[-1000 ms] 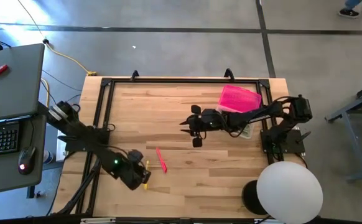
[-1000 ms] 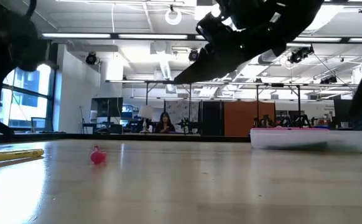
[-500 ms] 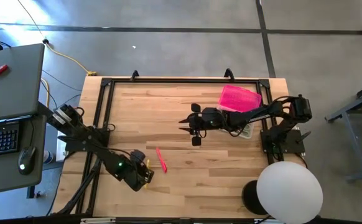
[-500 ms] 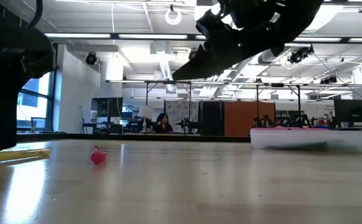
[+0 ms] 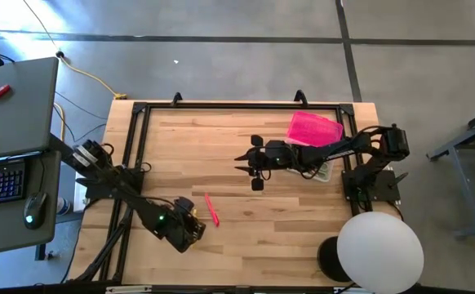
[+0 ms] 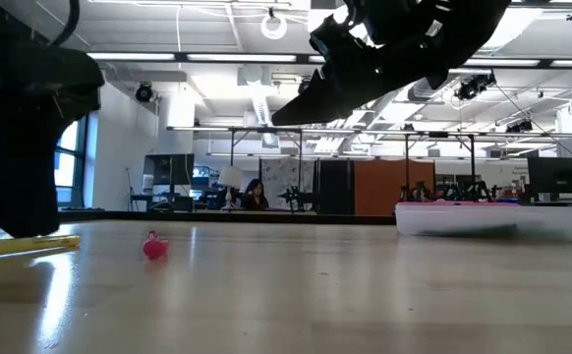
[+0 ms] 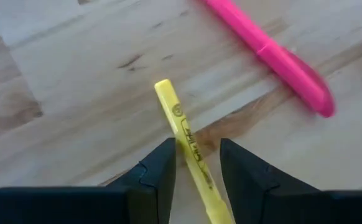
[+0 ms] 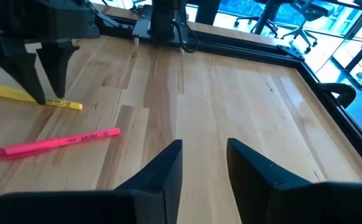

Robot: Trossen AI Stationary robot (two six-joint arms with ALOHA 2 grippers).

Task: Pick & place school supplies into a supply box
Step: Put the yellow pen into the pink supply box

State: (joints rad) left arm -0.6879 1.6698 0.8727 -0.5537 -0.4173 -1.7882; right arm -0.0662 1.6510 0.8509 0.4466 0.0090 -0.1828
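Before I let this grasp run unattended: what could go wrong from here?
The left gripper straddles the yellow highlighter at an angle, jaws open; closing could twist it or squeeze it out. The pink highlighter lies close by and might get nudged. The supply box sits across the table under the right arm, so the carry could crowd the right gripper.

Table [image 5: 246, 155]: we see pale wood planks, smooth with a soft sheen.
Yellow pen [image 7: 190, 155]: looks to us like smooth plastic, printed lettering on it.
Pink pen [image 7: 274, 59]: we read glossy plastic.
Supply box [image 6: 487, 220]: clear plastic under a bright pink lid.
Left gripper [image 7: 196, 174]: we see matt dark fingers.
Frame [image 5: 237, 106]: dark metal rails.
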